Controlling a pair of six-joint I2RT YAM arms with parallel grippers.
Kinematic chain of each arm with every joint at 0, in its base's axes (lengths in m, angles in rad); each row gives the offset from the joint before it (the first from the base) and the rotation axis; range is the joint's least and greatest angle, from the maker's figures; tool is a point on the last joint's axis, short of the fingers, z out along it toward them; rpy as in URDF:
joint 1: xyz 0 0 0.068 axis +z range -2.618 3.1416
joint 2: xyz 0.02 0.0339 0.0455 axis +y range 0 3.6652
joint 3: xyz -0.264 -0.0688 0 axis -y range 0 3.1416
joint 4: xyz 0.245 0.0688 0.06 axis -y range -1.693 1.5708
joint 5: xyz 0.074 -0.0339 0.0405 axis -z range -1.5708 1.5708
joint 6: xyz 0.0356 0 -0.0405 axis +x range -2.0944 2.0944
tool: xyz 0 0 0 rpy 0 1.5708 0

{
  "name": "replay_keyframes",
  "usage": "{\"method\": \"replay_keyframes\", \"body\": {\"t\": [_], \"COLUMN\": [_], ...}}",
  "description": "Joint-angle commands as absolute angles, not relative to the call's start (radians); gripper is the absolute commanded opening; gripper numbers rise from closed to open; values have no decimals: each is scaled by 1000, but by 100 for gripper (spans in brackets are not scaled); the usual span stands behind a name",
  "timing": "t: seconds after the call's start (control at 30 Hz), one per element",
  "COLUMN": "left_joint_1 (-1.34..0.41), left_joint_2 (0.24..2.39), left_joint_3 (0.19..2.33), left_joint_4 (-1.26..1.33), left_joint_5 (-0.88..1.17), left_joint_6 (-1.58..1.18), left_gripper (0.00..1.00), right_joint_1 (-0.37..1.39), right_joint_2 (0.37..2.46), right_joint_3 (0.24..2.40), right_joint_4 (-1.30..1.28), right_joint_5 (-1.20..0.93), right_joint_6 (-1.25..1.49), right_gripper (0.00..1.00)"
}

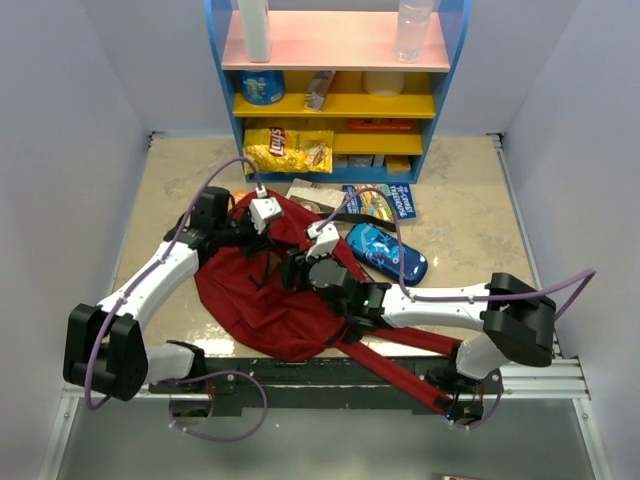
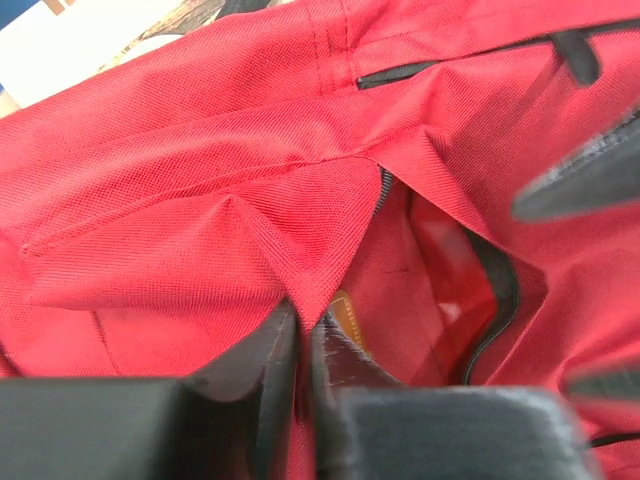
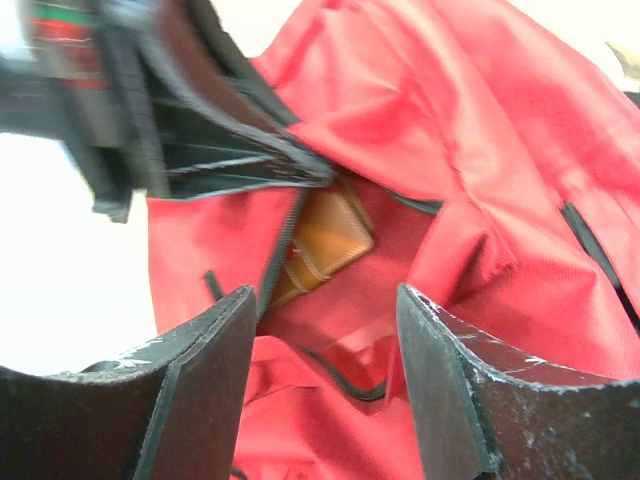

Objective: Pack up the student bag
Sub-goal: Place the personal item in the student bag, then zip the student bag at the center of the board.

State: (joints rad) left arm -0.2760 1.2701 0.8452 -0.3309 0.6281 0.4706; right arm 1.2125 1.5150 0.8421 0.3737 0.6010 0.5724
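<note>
One large dark-red fabric backpack (image 1: 250, 300) lay slumped mid-table on the beige table (image 1: 460, 240), toward its near edge, with its long red straps (image 1: 398, 378) trailing toward the near right corner. Its zip mouth gaped, and a flat orange-brown object (image 3: 325, 235) lay inside, plain from the right wrist and only a sliver from the left wrist. The left gripper (image 2: 303, 345) was pressed together on a fold of the bag's rim, which rose to a peak. The right gripper (image 3: 325, 310) hung over the opening, jaws spread and holding nothing. Only the overhead view showed the blue patterned pencil case (image 1: 388, 253) just right of the bag and the blue shelf unit (image 1: 455, 100) at the far edge, holding a yellow chip bag (image 1: 290, 150).
</note>
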Motion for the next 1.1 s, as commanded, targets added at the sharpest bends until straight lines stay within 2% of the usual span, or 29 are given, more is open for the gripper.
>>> {"method": "replay_keyframes", "body": {"t": [0.0,0.03,0.07,0.17,0.33,0.47,0.77,1.07], "left_joint_1": [-275,-275,-273,-255,-180,-37,224,276], "left_joint_2": [1267,1267,1264,1250,1229,1207,1080,1071], "left_joint_3": [903,911,928,968,1038,1098,1005,1023], "left_joint_4": [-273,-272,-272,-273,-328,-428,-529,-586], "left_joint_5": [652,644,632,592,577,644,775,838], "left_joint_6": [443,437,433,420,407,429,517,514], "left_gripper": [27,37,53,63,74,76,78,80], "right_joint_1": [1245,1255,1265,1278,1279,1282,1281,1281], "right_joint_2": [1525,1545,1560,1615,1669,1721,1884,1970], "right_joint_3": [873,921,940,995,1048,1112,1318,1457], "right_joint_4": [433,401,390,361,322,253,40,-161], "right_joint_5": [465,460,456,431,400,385,393,455], "right_joint_6": [411,367,345,319,313,305,308,296], "right_gripper": [61,61,61,59,59,59,55,50]}}
